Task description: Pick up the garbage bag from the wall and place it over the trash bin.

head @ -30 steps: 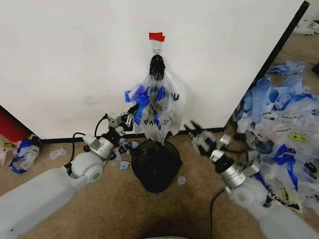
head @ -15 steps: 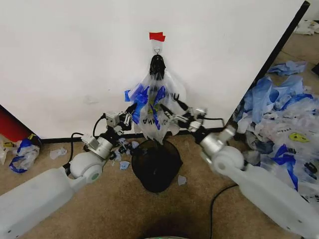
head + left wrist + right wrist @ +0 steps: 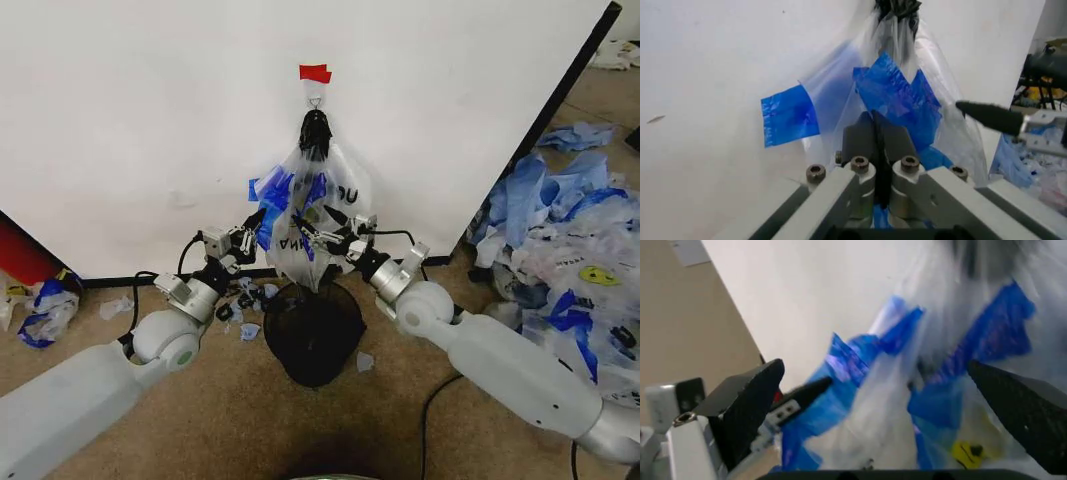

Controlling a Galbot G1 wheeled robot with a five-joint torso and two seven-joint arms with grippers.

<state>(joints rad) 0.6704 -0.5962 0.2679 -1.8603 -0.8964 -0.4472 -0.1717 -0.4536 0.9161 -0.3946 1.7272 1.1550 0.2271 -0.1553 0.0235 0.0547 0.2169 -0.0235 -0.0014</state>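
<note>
The garbage bag (image 3: 318, 205), translucent white with blue edges, hangs from a hook (image 3: 315, 101) on the white wall (image 3: 150, 120), under a red tape strip (image 3: 314, 73). Right below it the black mesh trash bin (image 3: 312, 332) stands on the floor. My left gripper (image 3: 256, 224) is at the bag's left side; in the left wrist view its fingers (image 3: 867, 136) are pressed together on the bag's (image 3: 897, 92) blue edge. My right gripper (image 3: 316, 228) is open against the bag's front, and the right wrist view shows its fingers (image 3: 750, 405) spread wide around the bag (image 3: 933, 380).
A big heap of blue-and-white plastic bags (image 3: 570, 240) lies on the floor at the right, past the wall's end. A red cylinder (image 3: 22, 255) stands at the far left. Plastic scraps (image 3: 245, 305) lie by the bin, and a black cable (image 3: 432, 405) runs under my right arm.
My right arm has swung in from the right of the bin, up to the bag, with its fingers open. The left gripper has shifted slightly left at the bag's edge.
</note>
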